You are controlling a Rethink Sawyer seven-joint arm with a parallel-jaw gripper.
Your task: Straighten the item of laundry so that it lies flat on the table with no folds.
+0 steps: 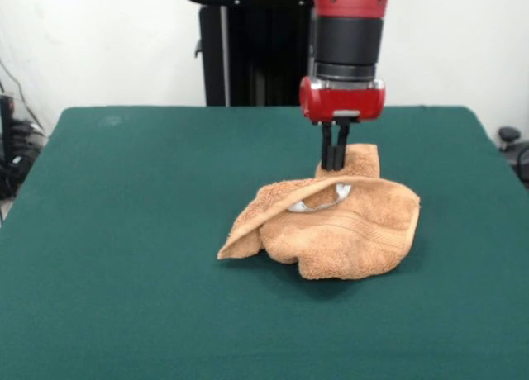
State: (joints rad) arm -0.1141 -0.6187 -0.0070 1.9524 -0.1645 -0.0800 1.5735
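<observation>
The orange-tan towel (331, 223) lies crumpled right of the middle of the green table (124, 231), with folds overlapping and its left corner curled under. A white-grey curved edge (321, 201) shows in a fold on top. My gripper (334, 163) comes down at a slight slant from above onto the towel's far edge. Its two black fingers stand close together, and a flap of towel (360, 159) rises beside them, pinched at their tips.
The robot's black pedestal (248, 49) stands at the table's far edge behind the towel. Cables and dark gear (15, 149) sit off the table's left side, and a small black object (508, 136) off its right side.
</observation>
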